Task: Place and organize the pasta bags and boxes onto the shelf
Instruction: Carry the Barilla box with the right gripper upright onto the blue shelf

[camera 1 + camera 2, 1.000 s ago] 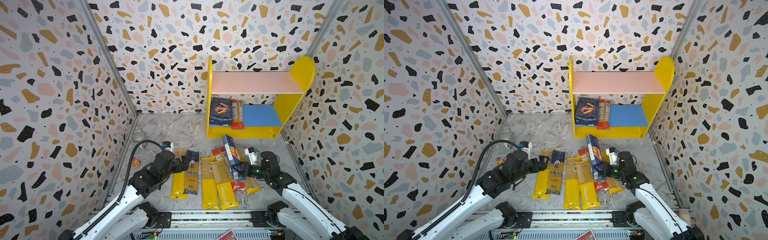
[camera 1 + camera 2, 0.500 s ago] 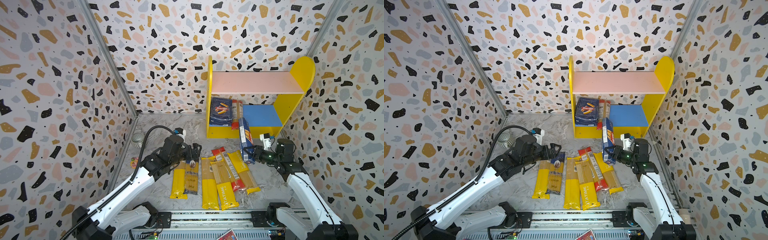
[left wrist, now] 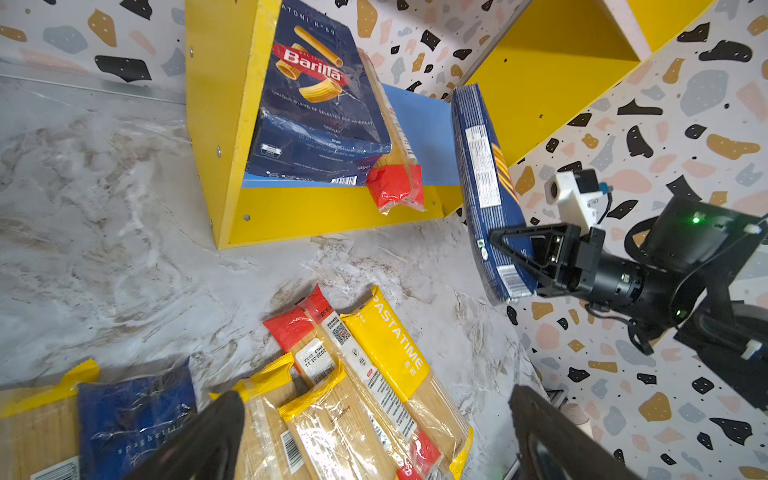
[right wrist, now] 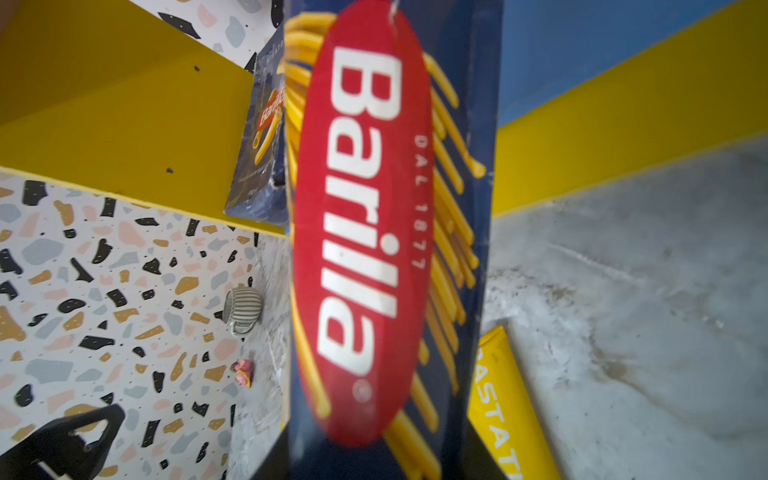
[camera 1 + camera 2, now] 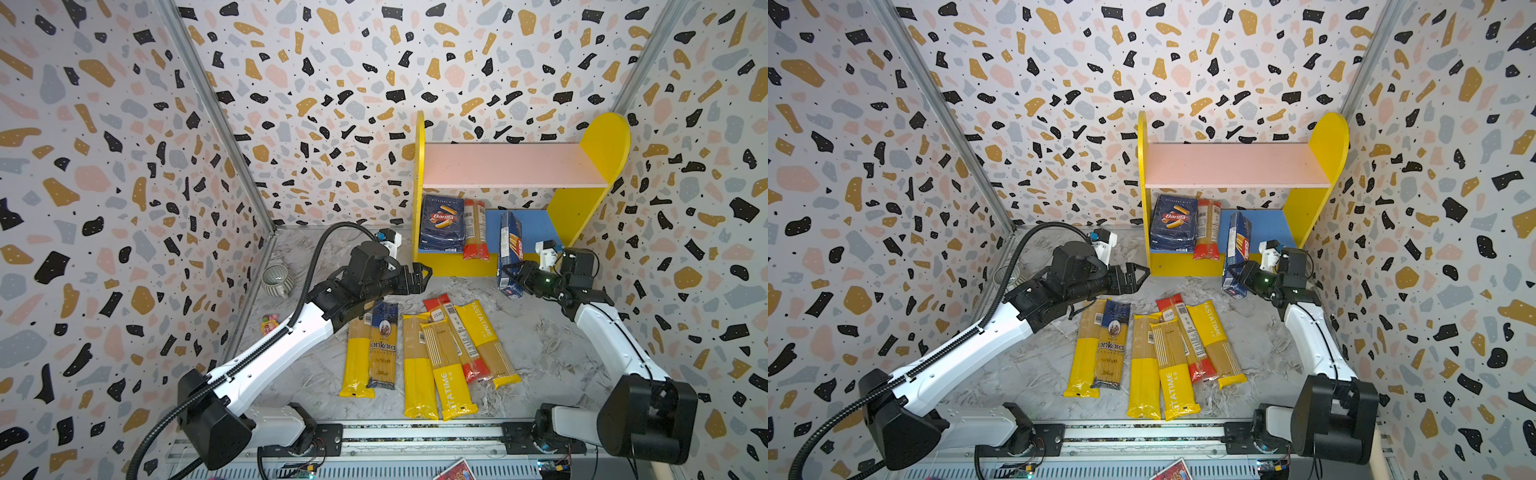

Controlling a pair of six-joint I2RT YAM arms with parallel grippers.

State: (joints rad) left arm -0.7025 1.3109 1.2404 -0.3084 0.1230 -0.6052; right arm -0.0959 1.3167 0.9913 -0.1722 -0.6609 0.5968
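My right gripper [image 5: 515, 277] is shut on the lower end of the narrow blue Barilla spaghetti box [image 5: 510, 245], which stands on edge. Its far end reaches over the blue lower board of the shelf [image 5: 515, 170]. The box fills the right wrist view [image 4: 390, 208]. On that board lie the wide Barilla box [image 5: 441, 222] and a red-ended bag [image 5: 475, 228]. My left gripper [image 5: 420, 276] hangs open and empty just left of the shelf front, above the floor. Several bags lie flat on the floor: yellow ones [image 5: 417, 370], a red one [image 5: 451, 328] and the blue ankara bag [image 5: 383, 345].
A striped cup [image 5: 277, 280] and a small pink toy [image 5: 269, 325] sit by the left wall. Terrazzo walls close in on three sides. The arms' rail [image 5: 415, 432] runs along the front edge. The pink upper board is bare.
The right gripper has carried the spaghetti box from over the floor bags back to the shelf's lower board. The left arm has stretched toward the shelf, still open.
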